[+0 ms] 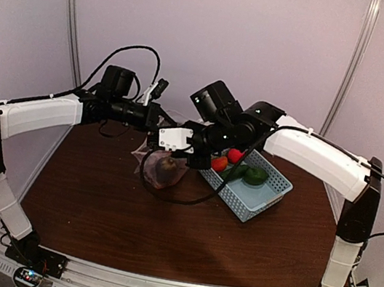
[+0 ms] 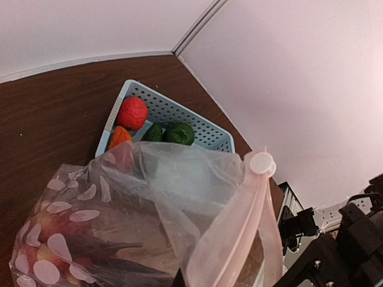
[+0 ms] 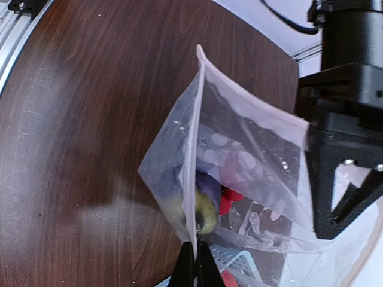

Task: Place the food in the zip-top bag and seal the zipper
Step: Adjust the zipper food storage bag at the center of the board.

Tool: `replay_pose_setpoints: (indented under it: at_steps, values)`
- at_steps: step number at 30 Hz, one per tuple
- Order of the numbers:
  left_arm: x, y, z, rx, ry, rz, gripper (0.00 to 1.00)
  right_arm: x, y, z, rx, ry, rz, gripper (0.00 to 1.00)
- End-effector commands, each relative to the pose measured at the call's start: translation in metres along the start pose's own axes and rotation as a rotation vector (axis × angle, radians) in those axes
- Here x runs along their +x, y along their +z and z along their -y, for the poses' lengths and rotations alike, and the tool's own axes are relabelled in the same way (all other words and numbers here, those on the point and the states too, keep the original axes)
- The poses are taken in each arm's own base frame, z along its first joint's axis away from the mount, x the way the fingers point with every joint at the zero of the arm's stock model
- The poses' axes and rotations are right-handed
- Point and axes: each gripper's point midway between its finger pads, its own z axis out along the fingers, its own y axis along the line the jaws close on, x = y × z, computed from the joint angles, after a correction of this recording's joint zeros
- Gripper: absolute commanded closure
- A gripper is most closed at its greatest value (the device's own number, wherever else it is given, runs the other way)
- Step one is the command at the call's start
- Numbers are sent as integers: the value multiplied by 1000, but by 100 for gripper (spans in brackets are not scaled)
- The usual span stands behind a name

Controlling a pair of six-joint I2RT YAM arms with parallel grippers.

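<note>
Some food (image 3: 206, 209) lies in bag (image 3: 239, 161), on table (image 1: 94, 201) just left of basket (image 1: 266, 194), where more waits. R gripper (image 3: 194, 263) is clamped on zipper (image 3: 192, 149) edge, prob. to hold mouth open w/ L gripper (image 3: 353, 200); if L grips, I cannot tell.

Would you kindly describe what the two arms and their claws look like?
The left arm and right arm have white shells between black joints, with black cables looping from the wrists. The right claw has slim black fingers.
</note>
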Motion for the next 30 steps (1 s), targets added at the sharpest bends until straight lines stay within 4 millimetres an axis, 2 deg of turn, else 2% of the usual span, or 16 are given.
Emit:
replay_pose_setpoints:
  at_steps: [1, 3, 5, 8, 10, 12, 14, 17, 18, 21, 23, 26, 28, 30]
  values:
    - [-22, -18, 19, 8, 97, 66, 100, -30, -32, 43, 180, 23, 84, 100]
    - [-33, -32, 26, -36, 183, 102, 100, -37, -32, 48, 193, 64, 114, 100]
    - [-40, -41, 21, -110, 257, 120, 99, -39, -26, 43, 171, 82, 120, 100]
    - [-42, -45, -13, -304, 292, 86, 99, -48, -38, 49, 196, 127, 140, 100]
    - [-48, -46, -22, -376, 289, 57, 100, -53, -57, 56, 239, 143, 176, 100]
    - [-61, -53, -7, -354, 308, 70, 100, -53, -73, 58, 267, 132, 187, 100]
    - [-71, -58, 2, -350, 314, 101, 100, -49, -78, 57, 263, 134, 181, 100]
    - [-80, -57, 0, -374, 328, 88, 100, -45, -76, 62, 269, 141, 182, 95]
    - [-92, -60, 3, -397, 340, 102, 100, -47, -74, 68, 278, 150, 198, 94]
    - [-97, -57, -4, -434, 343, 69, 100, -49, -59, 71, 256, 185, 222, 91]
    - [-85, -46, -13, -418, 313, 29, 100, -49, -49, 58, 184, 223, 238, 78]
    - [-51, -22, -29, -370, 229, -56, 100, -36, -49, 36, 80, 281, 252, 62]
    - [-33, -12, -33, -350, 198, -83, 100, -15, -56, 28, 66, 309, 243, 56]
    - [-22, -7, -32, -329, 181, -85, 100, 14, -73, 36, 117, 382, 224, 48]
